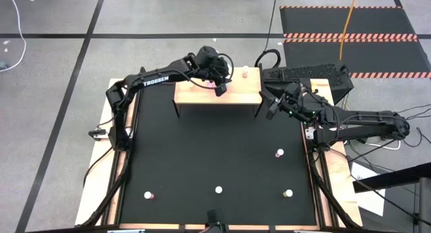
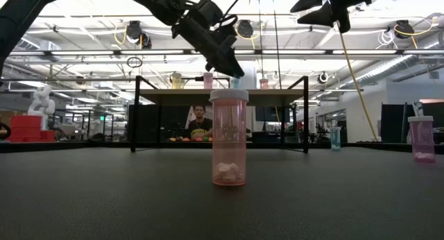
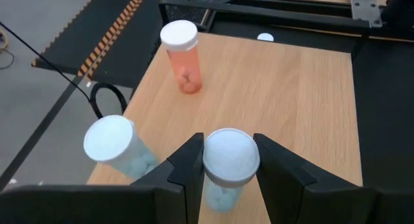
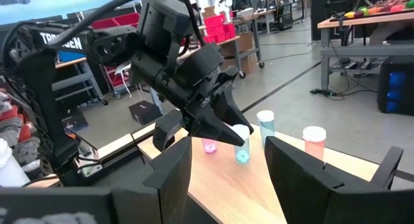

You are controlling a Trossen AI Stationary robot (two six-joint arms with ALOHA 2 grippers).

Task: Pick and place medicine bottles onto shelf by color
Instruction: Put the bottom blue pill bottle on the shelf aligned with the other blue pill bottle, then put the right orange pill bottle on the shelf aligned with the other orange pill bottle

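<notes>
The light-wood shelf (image 1: 202, 95) stands at the table's far side. My left gripper (image 3: 228, 145) reaches over it, shut on a blue-green medicine bottle (image 3: 223, 191) with a white cap. On the shelf top stand another blue-green bottle (image 3: 119, 146), a pink-orange bottle (image 3: 181, 52) and a pink one (image 4: 209, 146). My right gripper (image 4: 229, 179) hovers open, touching nothing, off the shelf's right end (image 1: 269, 109). Several more bottles stand on the black table, among them a pink one (image 2: 228, 137). My left gripper pinches the blue-green bottle between its two fingers at its upper end, by the white cap (image 3: 208, 160). The fingers slant down from the table's far left. The bottle stays upright, with its base (image 4: 242, 158) at the shelf top; whether it rests there I cannot tell.
Loose bottles stand on the table at the right (image 1: 280, 153), near middle (image 1: 219, 190), near left (image 1: 149, 194) and near right (image 1: 288, 192). The shelf's thin black legs (image 2: 306, 115) stand at its corners. A black box-like object sits to the right of the shelf's right end.
</notes>
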